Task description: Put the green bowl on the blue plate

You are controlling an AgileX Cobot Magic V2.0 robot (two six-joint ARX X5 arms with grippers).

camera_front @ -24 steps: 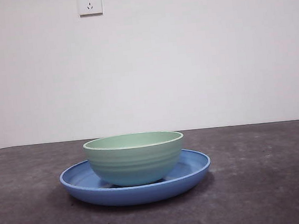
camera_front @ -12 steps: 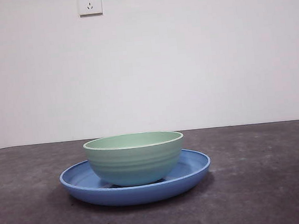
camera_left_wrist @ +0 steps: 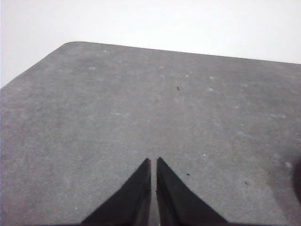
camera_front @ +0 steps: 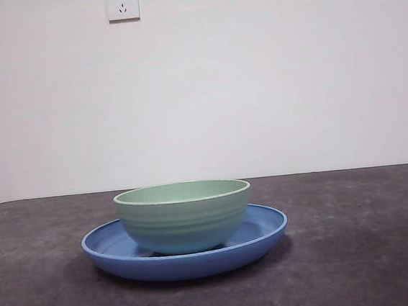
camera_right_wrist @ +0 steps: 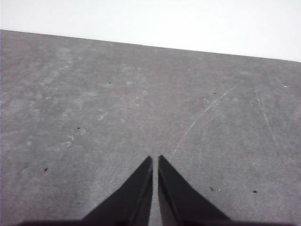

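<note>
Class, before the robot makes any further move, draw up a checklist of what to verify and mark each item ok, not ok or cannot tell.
1. green bowl rests on blue plate: ok.
2. Bowl upright, mouth up: ok.
3. Bowl centred on the plate: cannot tell; it sits slightly to one side in the front view.
4. left gripper shut, holding nothing, over bare table: ok.
5. right gripper shut, holding nothing: ok.
6. No arm near the bowl in the front view: ok.
</note>
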